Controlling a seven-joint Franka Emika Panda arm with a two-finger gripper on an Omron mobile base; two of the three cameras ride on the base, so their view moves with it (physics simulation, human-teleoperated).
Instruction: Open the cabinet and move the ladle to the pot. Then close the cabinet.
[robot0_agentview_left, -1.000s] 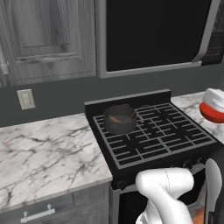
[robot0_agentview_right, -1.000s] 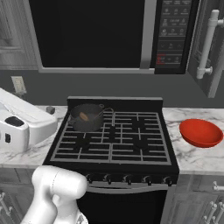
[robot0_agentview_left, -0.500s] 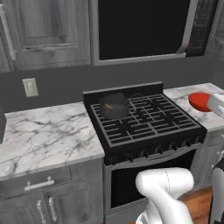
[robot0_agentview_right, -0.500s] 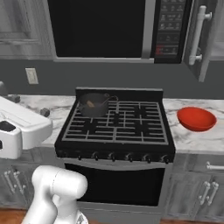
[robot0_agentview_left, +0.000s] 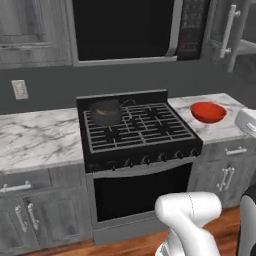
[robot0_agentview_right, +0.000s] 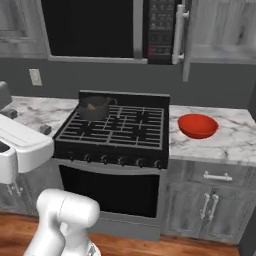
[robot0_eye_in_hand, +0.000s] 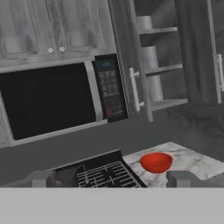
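Between the earlier pictures and now both base views are shifted: more of the lower cupboards and the wooden floor is taken in, and the stove is seen from farther off and more to the right. This is read as the base having been driven back and sideways, not as a move of the things. The pot is left on the rear left burner as it was, and a small tan-brown shape inside it, probably the ladle, is made out, though it is too small to be sure of.

The cabinet, right of the microwave, is found open, with its shelves exposed. The fingers are held wide apart with nothing between them, and are pointed up toward the cabinet from well away.

From this it is judged that the ladle has already been delivered and that only the closing of the cabinet is left. The door must be reached and pushed shut.

Counted: one pot, one ladle (if the shape is rightly read), one red bowl on the marble surface right of the stove, one microwave, one stove, one wall outlet. Two bar handles are counted at the open cabinet in the hand view, so both doors are taken to be swung out.
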